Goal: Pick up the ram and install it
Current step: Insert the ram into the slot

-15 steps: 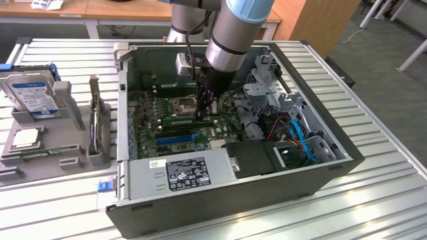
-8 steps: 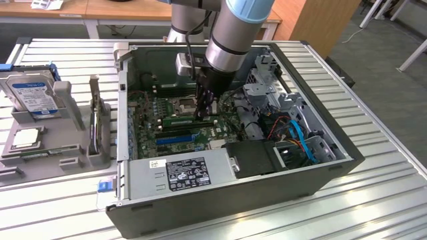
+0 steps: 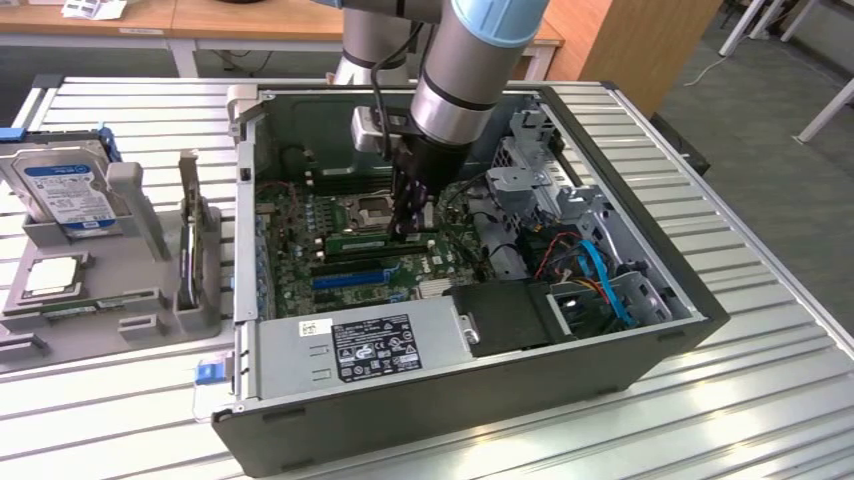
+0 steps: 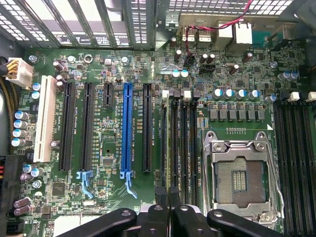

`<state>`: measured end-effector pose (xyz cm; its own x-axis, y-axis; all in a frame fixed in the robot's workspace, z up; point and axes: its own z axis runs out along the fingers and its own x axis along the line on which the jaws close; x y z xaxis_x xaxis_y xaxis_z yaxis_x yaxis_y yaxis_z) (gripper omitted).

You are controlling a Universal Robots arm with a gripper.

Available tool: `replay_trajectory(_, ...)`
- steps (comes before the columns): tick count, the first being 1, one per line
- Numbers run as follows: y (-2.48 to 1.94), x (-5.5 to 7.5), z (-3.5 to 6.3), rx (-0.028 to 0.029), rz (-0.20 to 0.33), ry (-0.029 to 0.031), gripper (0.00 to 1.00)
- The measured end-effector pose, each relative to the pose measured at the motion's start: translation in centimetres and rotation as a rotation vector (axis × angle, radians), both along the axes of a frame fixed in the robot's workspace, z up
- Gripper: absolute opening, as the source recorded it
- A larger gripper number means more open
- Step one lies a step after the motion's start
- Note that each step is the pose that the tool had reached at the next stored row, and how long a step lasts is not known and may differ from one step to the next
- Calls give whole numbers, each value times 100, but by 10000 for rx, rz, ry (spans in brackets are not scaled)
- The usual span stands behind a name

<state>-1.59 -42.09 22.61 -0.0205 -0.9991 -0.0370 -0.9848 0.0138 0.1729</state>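
Observation:
My gripper (image 3: 407, 228) reaches down into the open computer case (image 3: 641, 330), just beside the empty processor socket (image 3: 370, 208). Its fingers are shut on the ram (image 3: 367, 243), a long narrow green stick lying level along the memory slots. In the wrist view the two dark fingers (image 4: 155, 217) meet over the ram's thin top edge (image 4: 171, 148), which runs along the bank of black memory slots (image 4: 190, 148) between the expansion slots and the socket (image 4: 242, 173). Whether the stick is pushed fully into its slot cannot be told.
A blue expansion slot (image 4: 127, 128) lies beside the memory slots. The power supply (image 3: 360, 345), drive cage and blue cables (image 3: 607, 285) crowd the case. On the exterior view's left, a grey fixture tray (image 3: 134, 320) holds a hard drive (image 3: 67, 190) and a square silver processor (image 3: 54, 275).

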Motion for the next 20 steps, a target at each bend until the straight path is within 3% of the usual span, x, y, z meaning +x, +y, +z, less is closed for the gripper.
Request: replay_trajectory(20,0,9,30,0,0,27,11)
